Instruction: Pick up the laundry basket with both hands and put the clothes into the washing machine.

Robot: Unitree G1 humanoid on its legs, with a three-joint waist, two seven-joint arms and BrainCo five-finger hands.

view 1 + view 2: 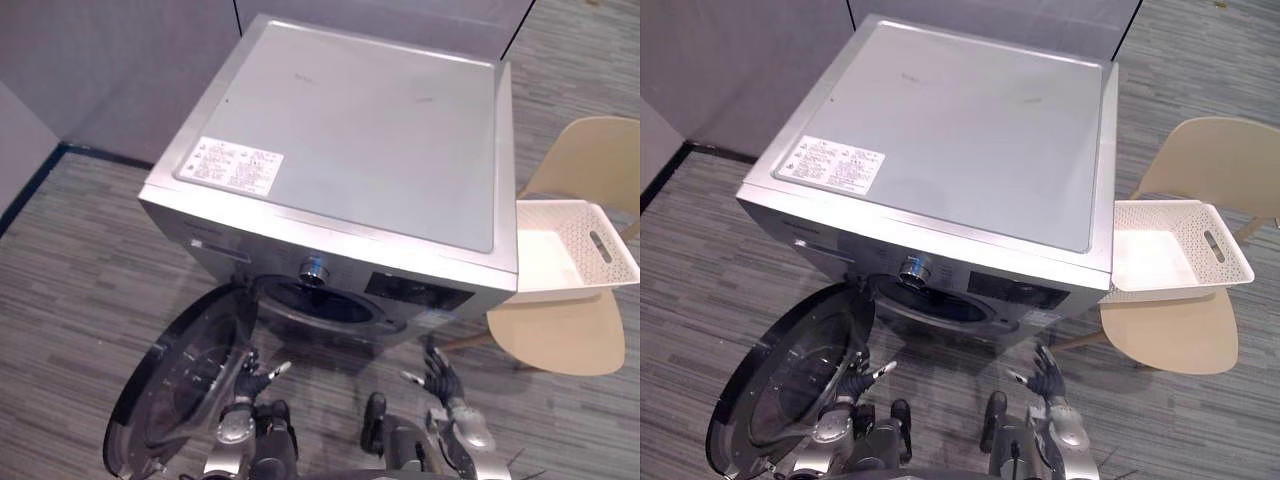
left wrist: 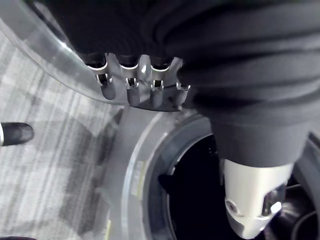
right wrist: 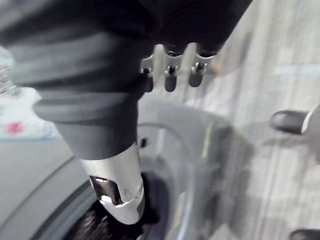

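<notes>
- Silver washing machine [image 1: 350,150] stood at the centre of the frame, its round door [image 1: 185,385] swung open at lower left.
- White laundry basket [image 1: 600,240] sat on a beige chair [image 1: 560,335] at the right edge, just beside the machine.
- Left hand [image 1: 250,378] and right hand [image 1: 437,372] hung at the bottom, fingers loosely spread, holding nothing.

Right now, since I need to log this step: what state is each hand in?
Left hand: open, holding nothing.
Right hand: open, holding nothing.
</notes>
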